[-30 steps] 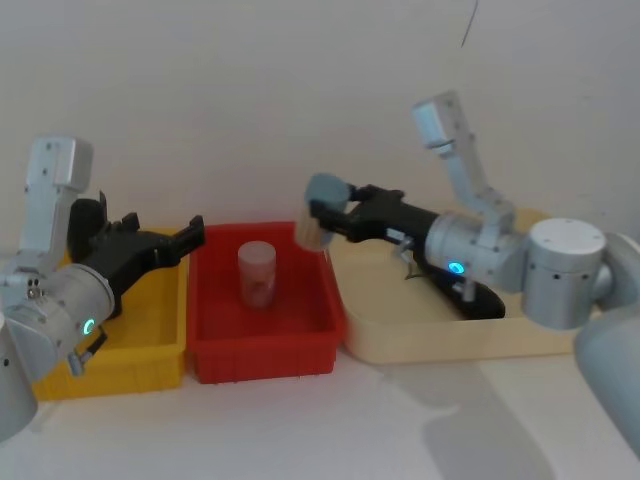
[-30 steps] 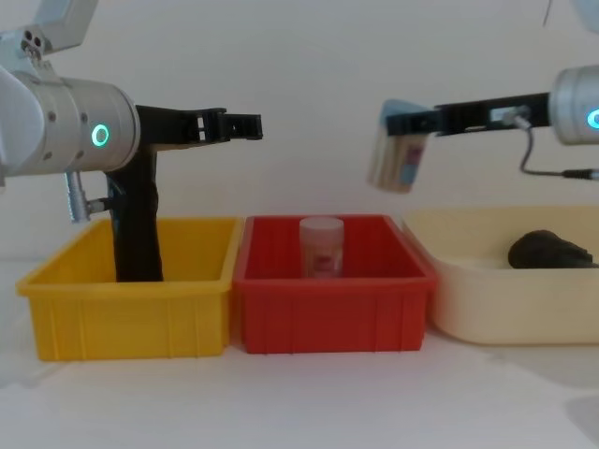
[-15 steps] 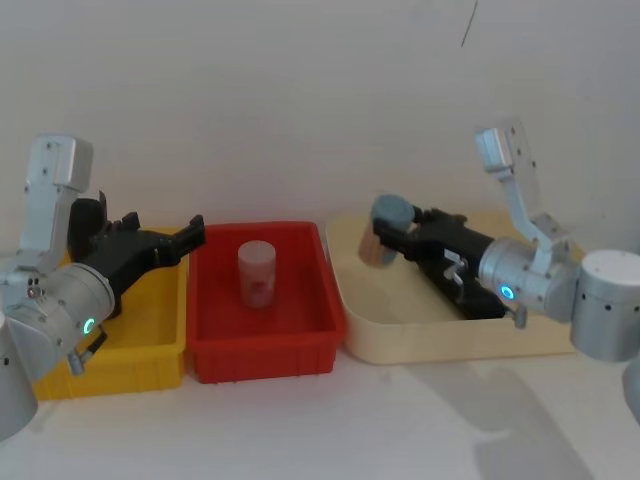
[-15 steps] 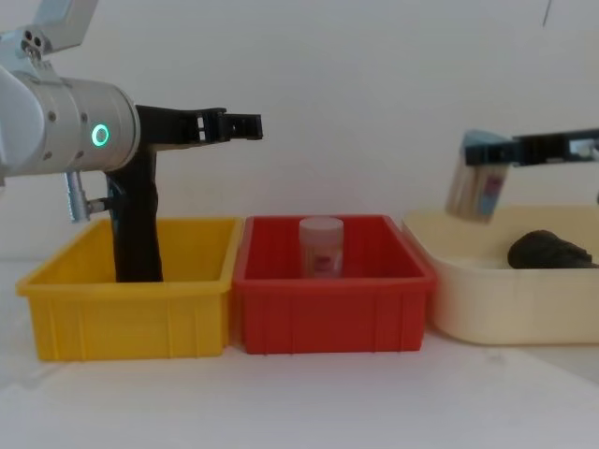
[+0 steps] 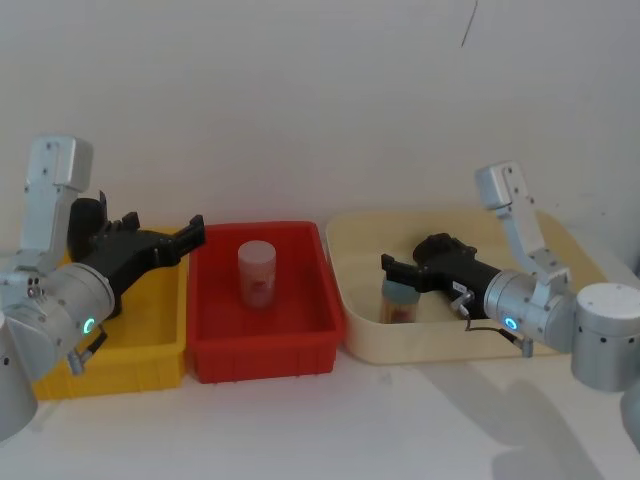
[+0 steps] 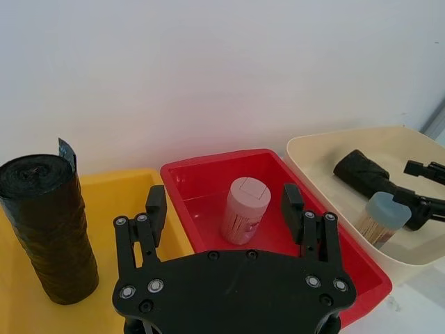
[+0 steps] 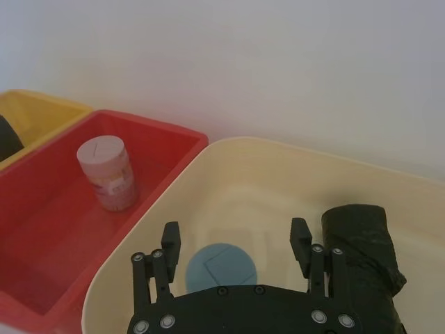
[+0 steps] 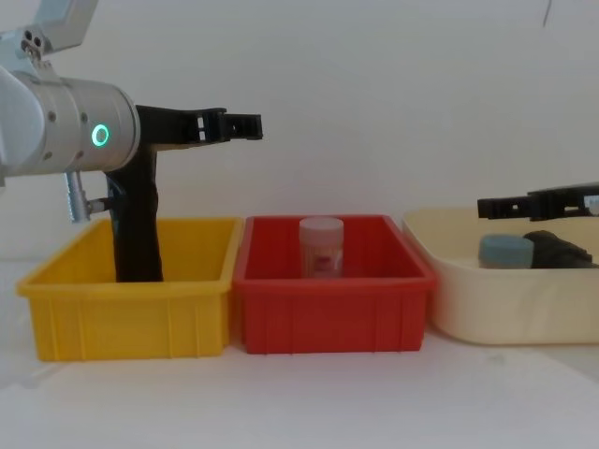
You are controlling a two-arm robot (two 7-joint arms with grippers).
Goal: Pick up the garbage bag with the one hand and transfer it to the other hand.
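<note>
The garbage bag (image 6: pixel 49 233) is a thick black roll standing upright at the back left of the yellow bin (image 6: pixel 132 184). From the chest it shows as a dark column (image 8: pixel 137 229) under the arm. My left gripper (image 6: pixel 222 203) hovers open above that bin with nothing between its fingers, pointing toward the red bin (image 5: pixel 195 236) (image 8: pixel 245 125). My right gripper (image 7: pixel 235 236) is low over the cream tray (image 7: pixel 229 174), open, with a blue-lidded jar (image 7: pixel 221 266) standing free beneath its fingers (image 5: pixel 392 270) (image 8: pixel 491 206).
A pink-capped jar (image 5: pixel 257 272) stands in the red bin (image 5: pixel 300 350) between the two others. A slimmer crinkled black roll (image 7: pixel 363 243) lies in the cream tray beside the blue-lidded jar (image 8: pixel 505 251). Bare white table spreads in front of the bins.
My right gripper carried the blue-lidded jar from above the red bin over to the cream tray, lowered it and let go. The left arm has not moved.
</note>
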